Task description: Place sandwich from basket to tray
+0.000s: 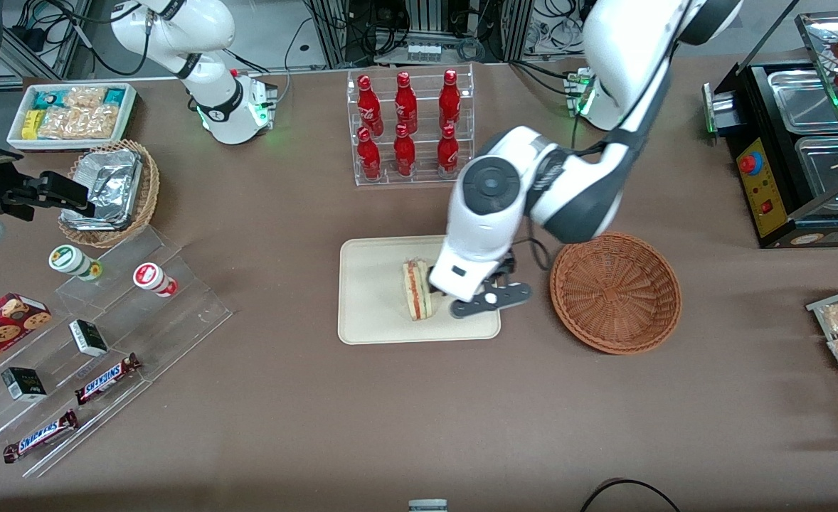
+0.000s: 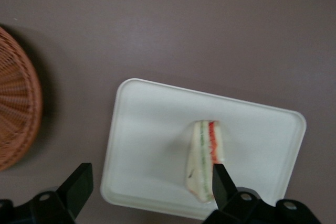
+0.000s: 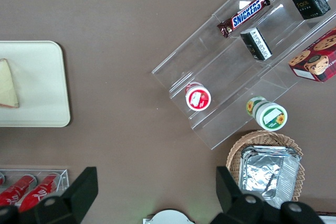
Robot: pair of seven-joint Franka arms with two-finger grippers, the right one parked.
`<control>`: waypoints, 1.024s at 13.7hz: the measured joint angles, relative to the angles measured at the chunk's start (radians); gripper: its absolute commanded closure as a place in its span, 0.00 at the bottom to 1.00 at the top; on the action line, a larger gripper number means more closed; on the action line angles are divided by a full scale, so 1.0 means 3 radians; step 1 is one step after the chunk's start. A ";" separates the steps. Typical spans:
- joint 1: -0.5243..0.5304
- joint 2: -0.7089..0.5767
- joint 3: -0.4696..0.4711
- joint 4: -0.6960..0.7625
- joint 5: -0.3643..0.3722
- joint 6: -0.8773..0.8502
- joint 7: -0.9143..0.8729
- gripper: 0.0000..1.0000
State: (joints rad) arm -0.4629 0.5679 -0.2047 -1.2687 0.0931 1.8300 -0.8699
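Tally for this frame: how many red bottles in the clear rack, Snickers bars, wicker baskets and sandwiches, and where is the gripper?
Red bottles: 6
Snickers bars: 2
Wicker baskets: 2
Sandwich: 1, on the tray
Total: 11
Gripper: open, above the tray.

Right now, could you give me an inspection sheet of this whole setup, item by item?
Surface: brown table.
Job's things: sandwich lies on the tray; basket beside the tray holds nothing.
Clutter: rack of red bottles, foil container in a tan basket, snack bin, candy bars on clear steps.
Grippers: gripper hovers over the tray, fingers open, one fingertip near the sandwich.
Cables: a black loop at the table's near edge.
Surroundings: black food warmer toward the working arm's end.
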 measured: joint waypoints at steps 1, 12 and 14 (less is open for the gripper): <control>0.0084 -0.0084 0.0001 -0.0062 -0.0020 -0.0103 0.0171 0.00; 0.1129 -0.0677 0.0004 -0.0324 -0.0046 -0.0878 0.1883 0.00; 0.1324 -0.0860 0.0006 -0.0444 -0.0052 -0.0954 0.2399 0.00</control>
State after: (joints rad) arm -0.0658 0.3099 -0.2029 -1.4020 0.0777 1.5439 -0.1500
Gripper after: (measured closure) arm 0.000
